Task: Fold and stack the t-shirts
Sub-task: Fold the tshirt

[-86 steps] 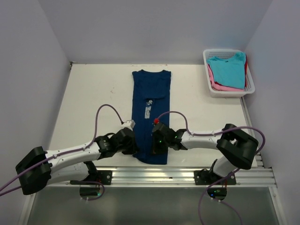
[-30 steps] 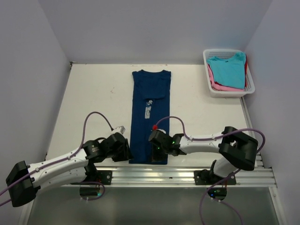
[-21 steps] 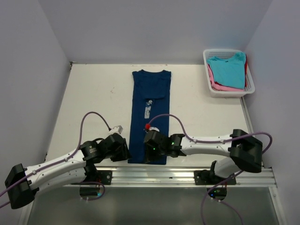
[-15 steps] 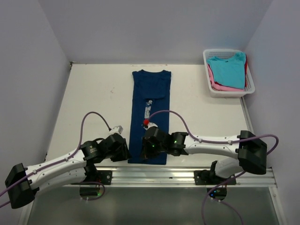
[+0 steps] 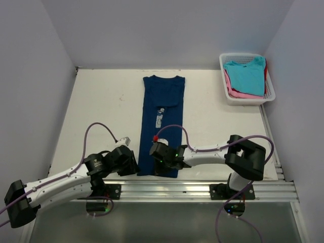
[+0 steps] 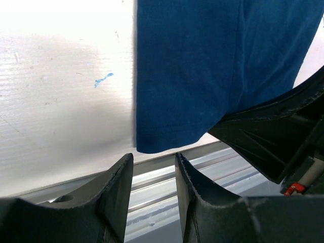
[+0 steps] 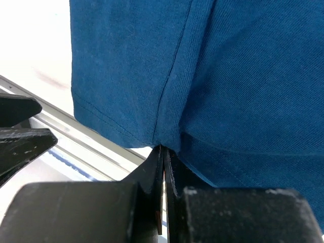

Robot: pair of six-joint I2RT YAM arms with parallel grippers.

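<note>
The navy blue t-shirt [image 5: 163,98] lies folded into a narrow lengthwise strip down the middle of the table, with the pale print showing at mid-length. My right gripper [image 5: 157,163] is at its near hem with the jaws closed; in the right wrist view [image 7: 163,150] the tips pinch the hem of the shirt [image 7: 228,76] where a crease runs into them. My left gripper [image 5: 133,165] is open and empty just left of the shirt's near left corner. In the left wrist view [image 6: 153,158] that corner [image 6: 157,142] lies just beyond the fingertips. The turquoise t-shirt [image 5: 246,73] lies on top in the basket, over a pink one [image 5: 237,93] and a red one [image 5: 265,70].
The white lattice basket [image 5: 227,96] stands at the back right. The metal rail [image 5: 192,188] runs along the near table edge, right under both grippers. The right gripper's black body [image 6: 273,136] fills the right side of the left wrist view.
My right gripper has slid left along the navy shirt's near hem, from its right side to its left half. My left arm has drawn back toward the near left.
</note>
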